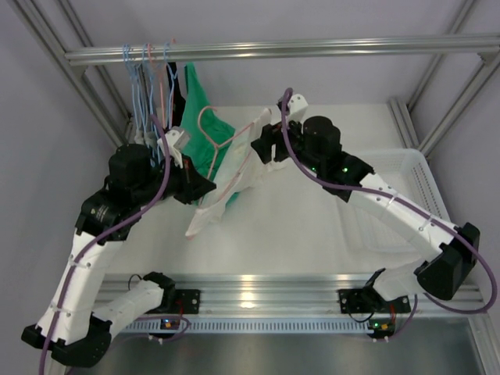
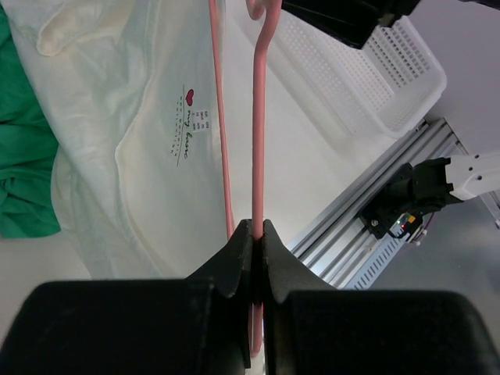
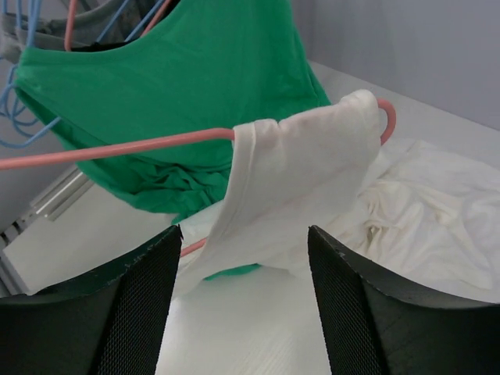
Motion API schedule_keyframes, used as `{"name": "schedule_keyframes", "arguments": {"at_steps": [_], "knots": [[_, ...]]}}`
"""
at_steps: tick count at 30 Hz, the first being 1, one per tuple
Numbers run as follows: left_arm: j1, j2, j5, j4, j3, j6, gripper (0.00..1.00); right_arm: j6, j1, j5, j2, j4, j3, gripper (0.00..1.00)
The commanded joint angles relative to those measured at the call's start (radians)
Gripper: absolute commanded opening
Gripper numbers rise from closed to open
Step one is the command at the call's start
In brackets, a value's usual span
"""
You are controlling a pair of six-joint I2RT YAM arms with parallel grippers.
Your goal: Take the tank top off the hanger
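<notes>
Your left gripper (image 2: 256,231) has its fingers (image 2: 231,262) pressed together on the thin pink bar of the hanger (image 2: 258,117), which runs straight up the middle of the left wrist view. The right gripper (image 3: 244,234) has its fingers (image 3: 148,305) spread wide with nothing held. One strap of the tank top (image 3: 305,156) is draped over the hanger's far end just ahead of them, at centre frame.

In the overhead view, both arms reach in from the bottom edge and bend towards the centre. There the tank top hangs off the hanger and its lower part lies crumpled on the white table (image 1: 312,234). A green garment (image 1: 199,101) hangs behind it at upper left, beside light blue hangers (image 1: 144,78) on a metal rail (image 1: 312,48). A white perforated basket (image 1: 414,168) sits at the right.
</notes>
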Motion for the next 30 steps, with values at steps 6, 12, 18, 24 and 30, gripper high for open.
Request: {"name": "schedule_keyframes", "arguments": {"at_steps": [6, 12, 18, 24, 30], "knots": [[-0.004, -0.019, 0.073, 0.041, 0.013, -0.013, 0.00, -0.042, 0.034, 0.073, 0.071, 0.054, 0.122, 0.56], [-0.004, -0.029, 0.077, 0.041, 0.013, -0.010, 0.00, -0.064, 0.037, 0.157, 0.097, 0.055, 0.125, 0.27], [-0.003, -0.029, 0.058, 0.039, 0.005, -0.008, 0.00, -0.071, 0.037, 0.202, 0.085, 0.055, 0.112, 0.00], [-0.003, -0.033, 0.040, 0.027, 0.000, 0.006, 0.00, -0.085, 0.035, 0.289, 0.062, 0.057, 0.117, 0.00], [-0.004, -0.040, 0.069, 0.006, -0.023, 0.021, 0.00, -0.096, -0.003, 0.361, 0.082, 0.057, 0.167, 0.00]]}}
